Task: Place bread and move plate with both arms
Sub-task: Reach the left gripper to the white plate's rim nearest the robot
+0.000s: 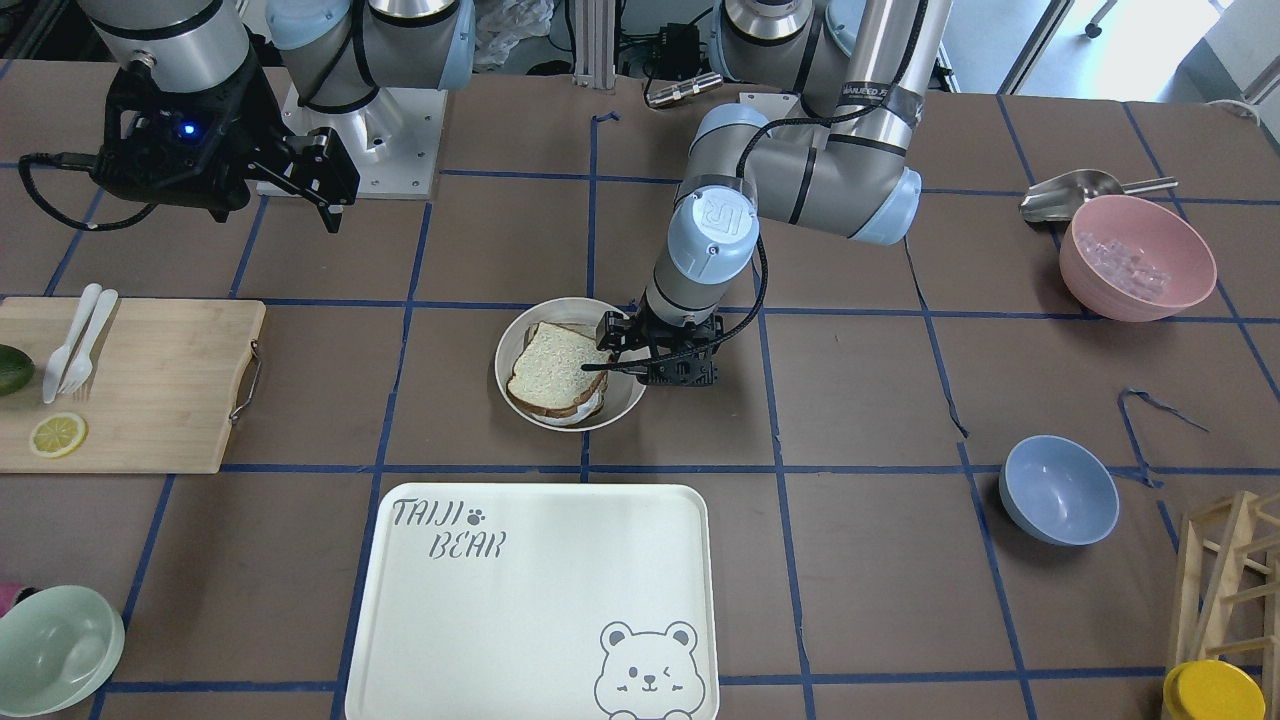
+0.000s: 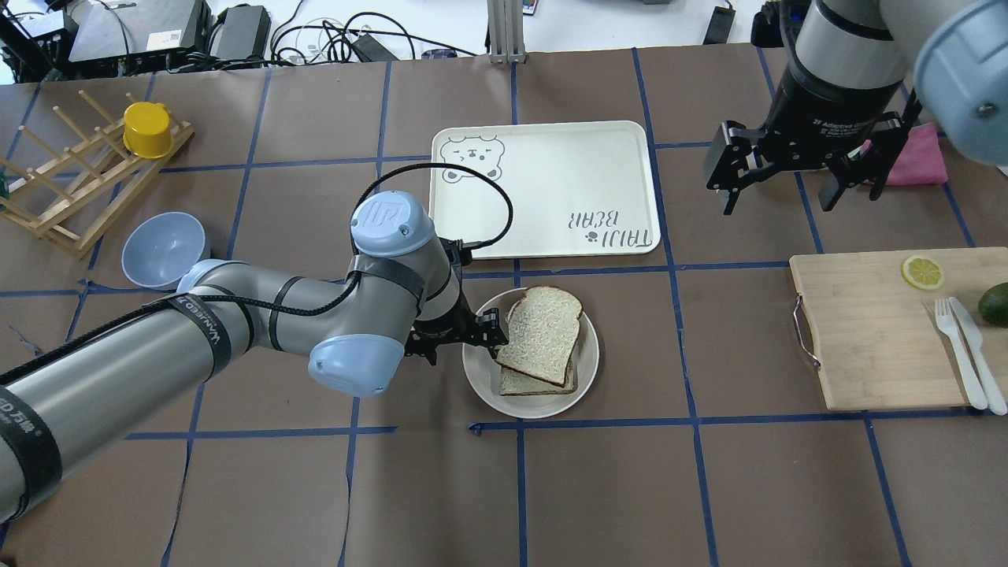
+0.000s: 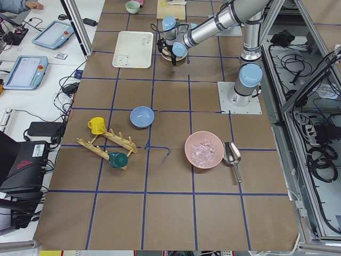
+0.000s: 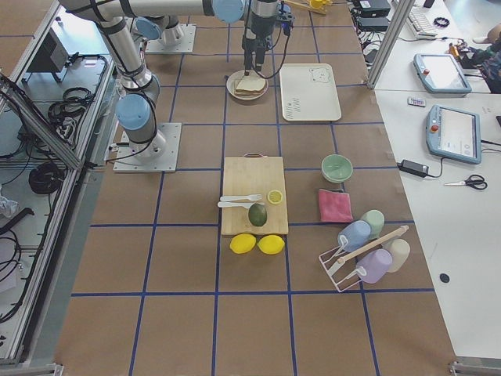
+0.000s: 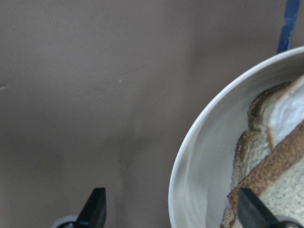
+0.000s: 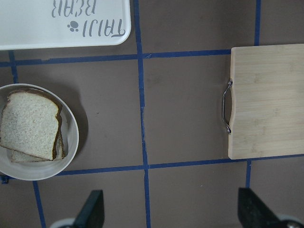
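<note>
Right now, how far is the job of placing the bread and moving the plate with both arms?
Done, it seems: the bread lies on the plate, on top of another slice. In hand: the left tool, open, spans the plate's rim and grips nothing. Left: the right tool hangs open, far from the plate, so the two-arm move of the plate has not yet begun.

I log the plate point(image 2: 482, 383): round, cream-white, flat on the table. The bread point(image 2: 542, 332), dark-crusted, lies on a second slice point(image 2: 524, 383) toward the plate's 3 o'clock, overhead. Left gripper point(image 5: 172, 213), jaws apart, straddles the rim at 9 o'clock. Right gripper point(image 2: 776, 201) hangs well apart, jaws spread.
</note>
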Controlling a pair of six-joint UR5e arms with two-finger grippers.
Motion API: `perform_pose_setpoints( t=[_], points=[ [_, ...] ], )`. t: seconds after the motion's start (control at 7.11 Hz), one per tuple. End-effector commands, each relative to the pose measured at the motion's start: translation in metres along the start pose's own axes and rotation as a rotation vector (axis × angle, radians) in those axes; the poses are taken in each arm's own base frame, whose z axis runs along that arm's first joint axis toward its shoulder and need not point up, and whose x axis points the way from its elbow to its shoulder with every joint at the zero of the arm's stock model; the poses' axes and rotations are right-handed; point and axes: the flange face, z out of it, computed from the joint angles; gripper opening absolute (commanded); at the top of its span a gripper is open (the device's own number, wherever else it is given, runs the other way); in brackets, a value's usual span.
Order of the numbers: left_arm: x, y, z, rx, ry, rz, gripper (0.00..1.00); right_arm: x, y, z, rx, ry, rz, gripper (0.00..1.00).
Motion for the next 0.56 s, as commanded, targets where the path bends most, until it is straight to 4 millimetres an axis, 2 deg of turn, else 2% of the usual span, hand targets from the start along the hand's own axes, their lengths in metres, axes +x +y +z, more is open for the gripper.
perform_pose_setpoints(
  t=[0.0, 0.42],
  points=[
    [-0.0007, 0.0022, 0.0022, -0.001, -0.002, 0.019, 0.9, 0.0004, -0.0006, -0.0001, 0.005, 0.001, 0.005, 1.0],
    [-0.0023, 0.0044, 0.0036, -0.005, -0.002, 0.023, 0.87, 0.0005, -0.0008, -0.0003, 0.007, 0.002, 0.005, 1.0]
  ],
)
